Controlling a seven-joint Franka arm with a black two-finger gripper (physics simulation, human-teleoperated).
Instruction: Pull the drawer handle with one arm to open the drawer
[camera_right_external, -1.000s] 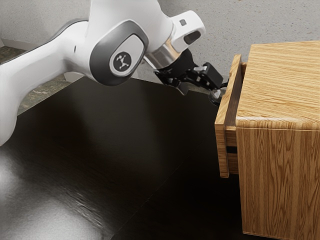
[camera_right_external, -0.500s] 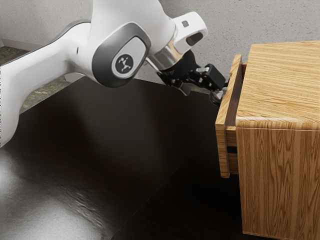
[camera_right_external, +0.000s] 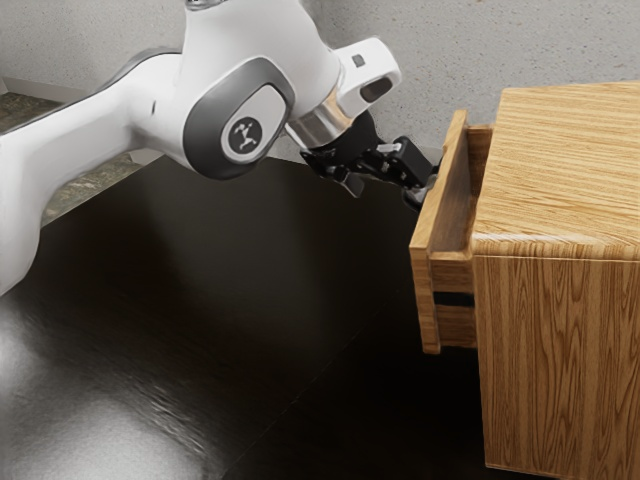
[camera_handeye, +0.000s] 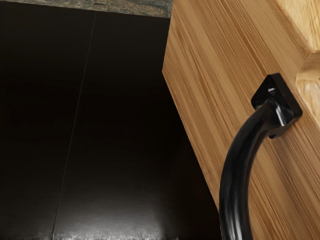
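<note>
Reaching in from the upper left of the exterior view, the white arm (camera_right_external: 130, 110) has its black pincer (camera_right_external: 416, 186) right up against the front of the drawer (camera_right_external: 443, 225), just right of centre. Its tip is tucked behind that wooden panel's edge, so whether it is clamped or spread, I cannot tell. The drawer sits partly out: its front stands clear of the cabinet (camera_right_external: 560, 300), a dark gap showing between them low down. That cabinet is cut off by the right and bottom edges. Over on the wrist view, the black handle (camera_handeye: 240, 170) curves away from its square mount (camera_handeye: 276, 102) on the drawer's wood and is cut off by the frame edge, its other end unseen. A round dark cap on the arm carries a small white emblem (camera_right_external: 243, 130), a symbol rather than letters. Dark glossy counter (camera_right_external: 180, 330) spreads across the lower left.
</note>
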